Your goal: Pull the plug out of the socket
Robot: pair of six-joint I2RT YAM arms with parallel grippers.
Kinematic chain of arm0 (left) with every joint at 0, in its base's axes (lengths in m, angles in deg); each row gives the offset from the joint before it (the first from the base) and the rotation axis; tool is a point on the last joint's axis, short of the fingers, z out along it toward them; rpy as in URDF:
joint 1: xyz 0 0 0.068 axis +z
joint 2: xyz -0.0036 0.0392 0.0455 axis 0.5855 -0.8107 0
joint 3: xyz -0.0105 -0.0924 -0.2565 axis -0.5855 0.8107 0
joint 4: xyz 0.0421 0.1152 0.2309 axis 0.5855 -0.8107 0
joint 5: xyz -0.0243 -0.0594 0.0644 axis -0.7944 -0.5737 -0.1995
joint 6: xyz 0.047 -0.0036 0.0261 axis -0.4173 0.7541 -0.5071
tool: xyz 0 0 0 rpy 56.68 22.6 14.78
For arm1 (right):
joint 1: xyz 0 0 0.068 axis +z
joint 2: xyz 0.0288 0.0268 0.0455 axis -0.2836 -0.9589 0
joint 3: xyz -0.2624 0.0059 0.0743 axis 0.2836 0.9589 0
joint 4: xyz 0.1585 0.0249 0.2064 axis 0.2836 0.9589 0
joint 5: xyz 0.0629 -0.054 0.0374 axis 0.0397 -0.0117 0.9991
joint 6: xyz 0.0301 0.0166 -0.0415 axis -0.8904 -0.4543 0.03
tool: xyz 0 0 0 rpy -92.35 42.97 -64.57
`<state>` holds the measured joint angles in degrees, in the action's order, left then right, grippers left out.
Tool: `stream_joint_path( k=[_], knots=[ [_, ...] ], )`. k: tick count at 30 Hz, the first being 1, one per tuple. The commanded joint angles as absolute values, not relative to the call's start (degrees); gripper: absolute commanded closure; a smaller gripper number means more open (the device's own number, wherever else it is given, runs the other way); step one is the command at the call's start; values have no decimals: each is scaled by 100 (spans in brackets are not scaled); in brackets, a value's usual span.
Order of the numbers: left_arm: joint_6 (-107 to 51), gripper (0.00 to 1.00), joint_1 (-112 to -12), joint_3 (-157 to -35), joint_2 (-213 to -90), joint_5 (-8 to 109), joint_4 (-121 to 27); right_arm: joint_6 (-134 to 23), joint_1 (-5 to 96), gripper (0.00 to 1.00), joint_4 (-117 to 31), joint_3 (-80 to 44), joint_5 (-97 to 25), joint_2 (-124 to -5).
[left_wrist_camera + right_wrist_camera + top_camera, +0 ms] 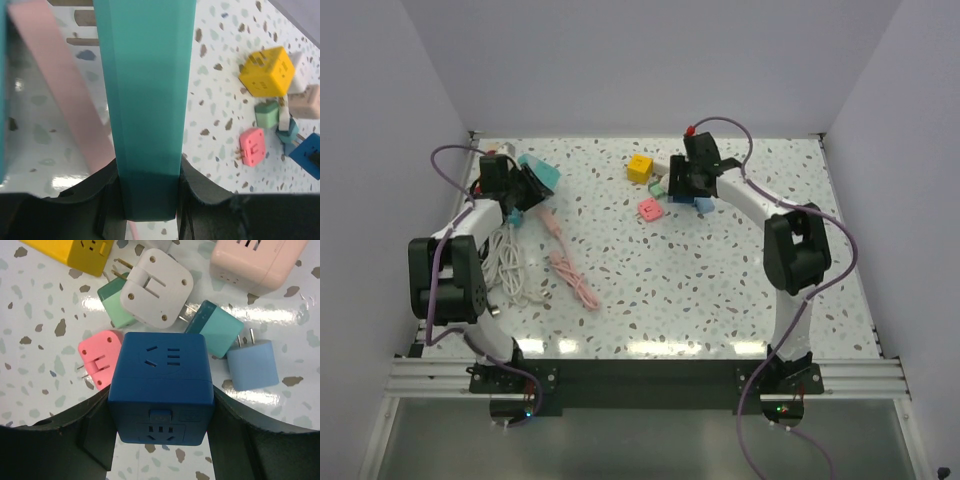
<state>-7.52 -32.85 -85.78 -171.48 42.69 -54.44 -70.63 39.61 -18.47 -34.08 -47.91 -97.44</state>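
While the overhead camera takes in both arms stretched to the far side of the speckled worktop [720, 280], it leaves the small things hard to read. From up there the left tool [525, 188] sits in the far left corner with a teal bar [542, 172]. The right tool [692, 188] is in among a cluster of little coloured blocks at the far centre-right. That view shows the loose pink cable [570, 265] and the bundled white cable [505, 262] lying beside the left arm.

The right wrist camera settles the rest. The blue cube socket [161, 385] is clamped between the right tool's black fingers, touching both. One outlet face is on top, and another sits under a small button facing the lens. Whether anything is plugged into its hidden sides, I cannot tell.

Just beyond it lie:
- a white plug [156, 287] overlapping a mint plug [111, 302]
- a pink plug [100, 362]
- a teal plug [216, 327]
- a light blue plug [252, 365]
- a yellow cube [80, 252] and a pale pink cube [257, 260] at the top edge

The left wrist camera shows the left tool closed tight on the teal bar, which runs up from the fingers toward the lens. A pink strip [65, 85] slants beside it.
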Motion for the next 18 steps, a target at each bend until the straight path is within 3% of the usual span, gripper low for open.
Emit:
stream_joint_path(
  k=[1,12,15,17,18],
  knots=[
    [-788,100,-2794,-9014,-17375,4381,-5044,-7219,3889,100,-2111,-3969,-4648,-10018],
    [-620,100,-1729,-9401,-18280,3563,-4471,-7298,3722,100,-2120,-4294,-4428,-10511],
    [-524,77,-1677,-9375,-18412,3440,-4427,-7333,3669,95,-1989,-4540,-4358,-10756],
    [-427,56,-1659,-9278,-18360,3405,-4330,-7342,3634,91,-1962,-4620,-4357,-10853],
    [-400,48,-1650,-9217,-18342,3422,-4321,-7333,3625,80,-1962,-4664,-4357,-10871]
  ],
)
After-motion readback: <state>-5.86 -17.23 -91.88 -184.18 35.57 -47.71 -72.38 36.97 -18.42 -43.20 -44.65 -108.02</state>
